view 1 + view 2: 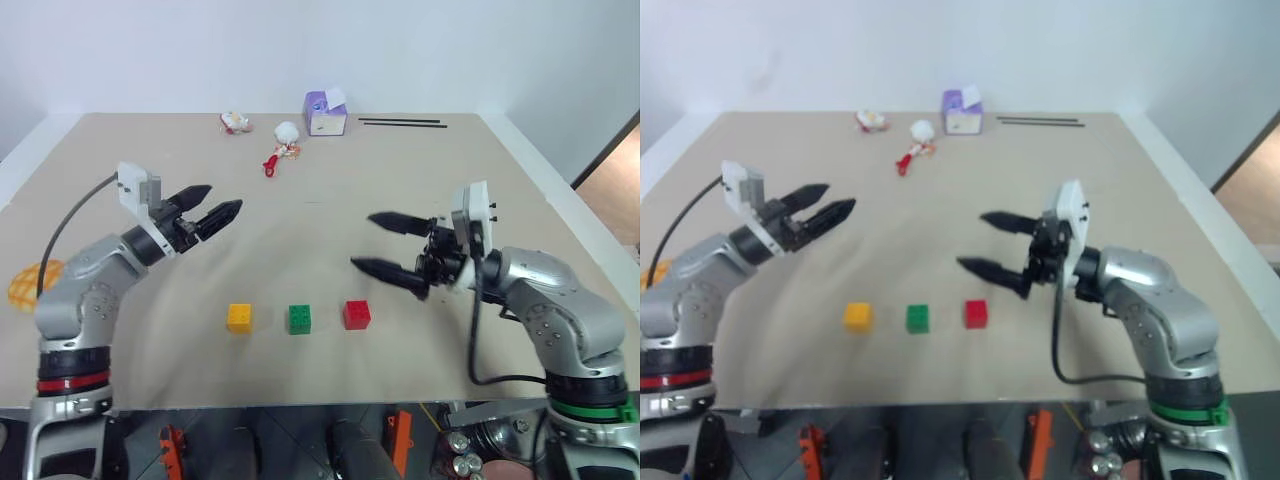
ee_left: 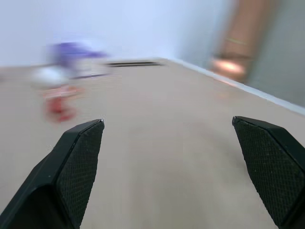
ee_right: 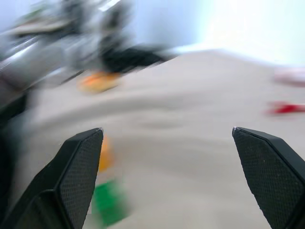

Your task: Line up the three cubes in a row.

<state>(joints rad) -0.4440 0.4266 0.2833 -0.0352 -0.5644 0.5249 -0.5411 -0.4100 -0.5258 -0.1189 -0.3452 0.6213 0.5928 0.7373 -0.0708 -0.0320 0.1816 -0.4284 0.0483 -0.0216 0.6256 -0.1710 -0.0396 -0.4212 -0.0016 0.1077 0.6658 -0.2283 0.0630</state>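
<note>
Three small studded cubes stand side by side near the table's front edge: a yellow-orange cube [image 1: 239,317], a green cube [image 1: 299,319] and a red cube [image 1: 356,314], evenly spaced and level with one another. My left gripper [image 1: 221,201] hovers open above the table, up and to the left of the cubes, holding nothing. My right gripper [image 1: 365,241] hangs open well above and to the right of the red cube, clear of it. The right wrist view catches the green cube [image 3: 108,203] and a bit of the yellow-orange cube [image 3: 105,152] beside one finger.
At the table's far edge stand a purple-and-white box [image 1: 325,113], a white ball [image 1: 286,130], a red toy [image 1: 271,163] and another small toy [image 1: 233,122]. Two black rods lie just right of the box. A yellow checkered bun [image 1: 30,282] sits at the left edge.
</note>
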